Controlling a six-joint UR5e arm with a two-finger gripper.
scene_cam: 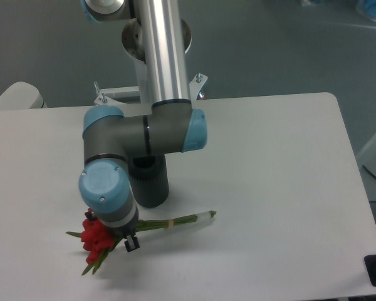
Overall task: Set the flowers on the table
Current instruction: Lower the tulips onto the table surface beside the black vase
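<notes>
Flowers (97, 240) hang low over the table (282, 163), front-left, beside the vase (151, 185), stems trailing right. My gripper (126, 239) looks clamped on the stems, though the wrist hides most of it. I'd lower until they rest flat, then release.

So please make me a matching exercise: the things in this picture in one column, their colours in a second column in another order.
Things:
1. flowers
2. vase
3. table
4. stems

Colours:
a. white
b. green
c. red
d. black

Pairs: 1-c, 2-d, 3-a, 4-b
</notes>
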